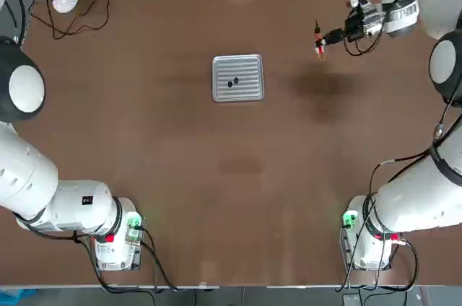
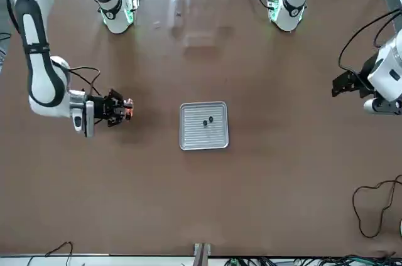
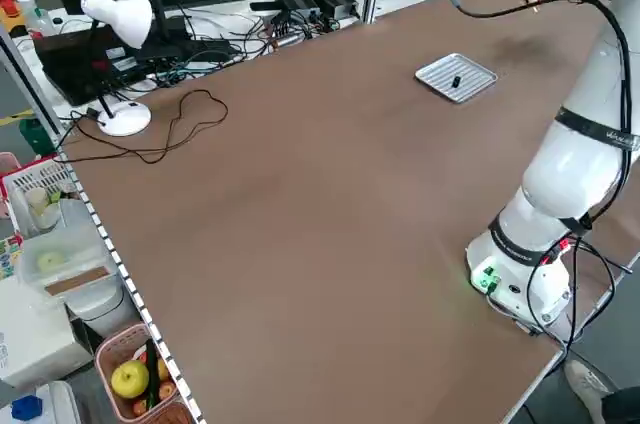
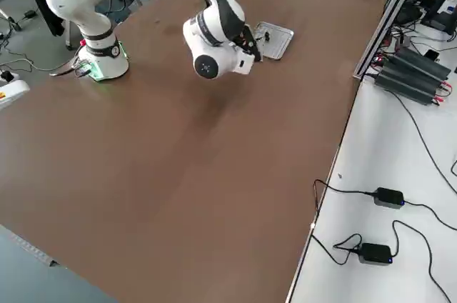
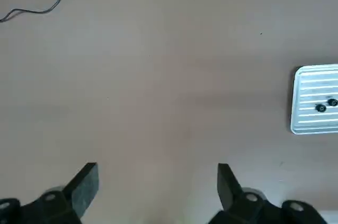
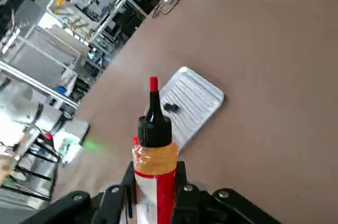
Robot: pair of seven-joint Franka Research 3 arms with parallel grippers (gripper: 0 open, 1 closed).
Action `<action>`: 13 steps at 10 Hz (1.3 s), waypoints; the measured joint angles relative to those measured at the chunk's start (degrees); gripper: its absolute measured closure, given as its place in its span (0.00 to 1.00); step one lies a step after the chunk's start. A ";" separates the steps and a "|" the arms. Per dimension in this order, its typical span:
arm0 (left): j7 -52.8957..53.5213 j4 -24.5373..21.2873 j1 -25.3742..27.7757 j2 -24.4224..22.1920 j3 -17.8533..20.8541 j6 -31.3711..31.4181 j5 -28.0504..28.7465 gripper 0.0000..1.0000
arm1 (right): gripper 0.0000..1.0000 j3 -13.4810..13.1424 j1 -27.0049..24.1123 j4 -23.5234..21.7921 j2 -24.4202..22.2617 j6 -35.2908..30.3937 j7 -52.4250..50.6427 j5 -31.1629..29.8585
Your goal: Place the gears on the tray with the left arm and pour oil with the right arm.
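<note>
— While the right gripper [image 1: 318, 40] hangs over the table [image 1: 144, 140], what is in its jaws?
— The oil [image 6: 155, 150]. The jaws are shut tight on its red body, and its dark tip sticks out past them.
— Where is the tray [image 1: 237, 78]?
— Well apart from those jaws, near the middle of the table. Both gears [image 1: 233, 82] lie on it.
— And the left gripper [image 5: 157, 184]?
— Its jaws are wide open and hold nothing. The tray is off to one side of them.
</note>
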 joint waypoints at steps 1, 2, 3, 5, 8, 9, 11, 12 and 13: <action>0.00 0.01 0.10 0.00 0.00 0.12 0.00 0.01 | 0.69 -2.71 -0.25 -0.16 0.01 -0.77 -6.66 -0.49; 0.00 0.01 0.13 -0.01 0.01 0.29 0.00 0.01 | 0.69 -5.08 -0.29 -0.30 0.02 -0.99 -13.57 -0.79; 0.00 0.03 0.15 -0.03 0.02 0.54 0.00 0.01 | 0.69 -7.14 -0.37 -0.52 0.04 -1.71 -20.55 -0.87; 0.65 0.05 0.25 -0.15 0.05 0.81 0.00 0.01 | 0.69 -9.32 -2.28 -2.23 0.06 -4.87 -32.05 -0.96; 2.13 0.10 0.47 -0.29 0.17 0.82 0.00 0.01 | 0.69 -10.74 -6.32 -5.34 1.17 -6.13 -49.66 -1.02; 2.13 0.10 0.48 -0.35 0.17 0.82 0.00 0.01 | 0.69 -10.90 -7.90 -5.52 2.90 -7.97 -54.44 -1.03; 2.15 0.11 0.47 -0.49 0.15 0.83 0.00 0.01 | 0.69 -10.99 -9.84 -4.08 8.42 -11.52 -61.24 -0.95; 2.16 0.11 0.46 -0.53 0.15 0.83 0.00 0.01 | 0.69 -10.97 -10.31 -2.33 11.17 -13.66 -61.42 -0.91; 2.16 0.11 0.45 -0.54 0.14 0.83 0.00 0.01 | 0.69 -10.95 -10.57 -0.78 13.45 -15.46 -61.46 -0.88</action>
